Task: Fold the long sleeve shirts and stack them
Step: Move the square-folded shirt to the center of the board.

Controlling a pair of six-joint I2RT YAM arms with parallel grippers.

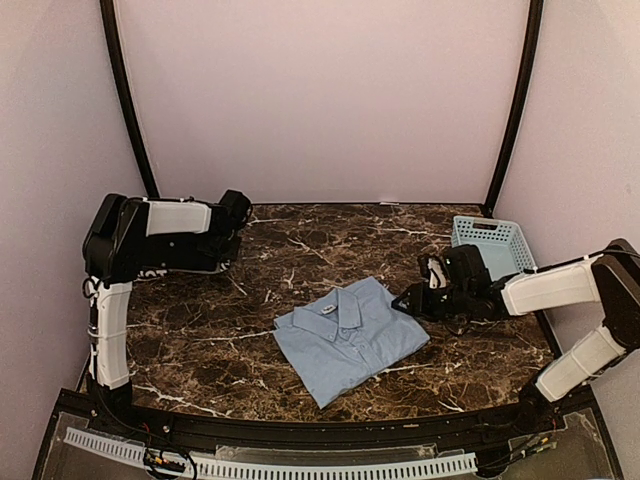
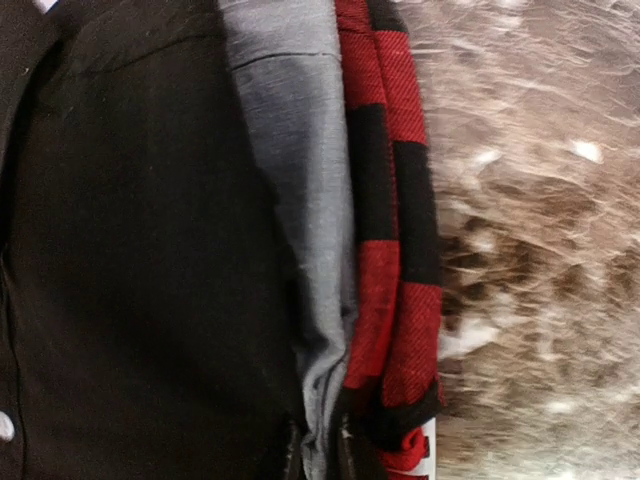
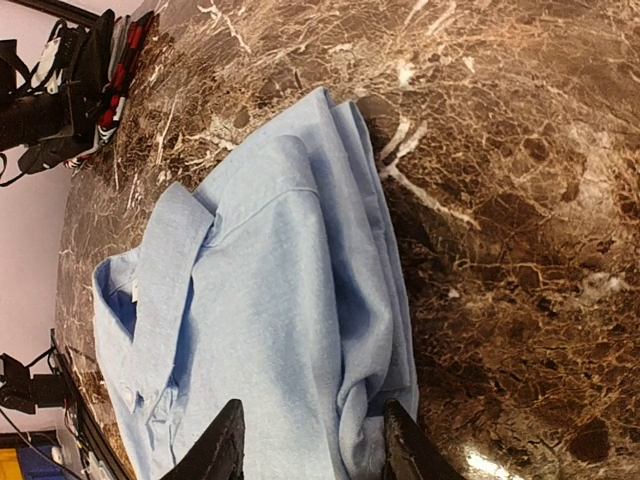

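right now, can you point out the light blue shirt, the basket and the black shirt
light blue shirt (image 1: 350, 345), top view, middle of its folded front
basket (image 1: 490, 222), top view, its far rim
black shirt (image 2: 140, 280), left wrist view, its front panel

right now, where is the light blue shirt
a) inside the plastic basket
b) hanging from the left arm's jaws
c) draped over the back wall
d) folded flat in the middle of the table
d: the light blue shirt lies folded on the marble table, well apart from the basket at the far right
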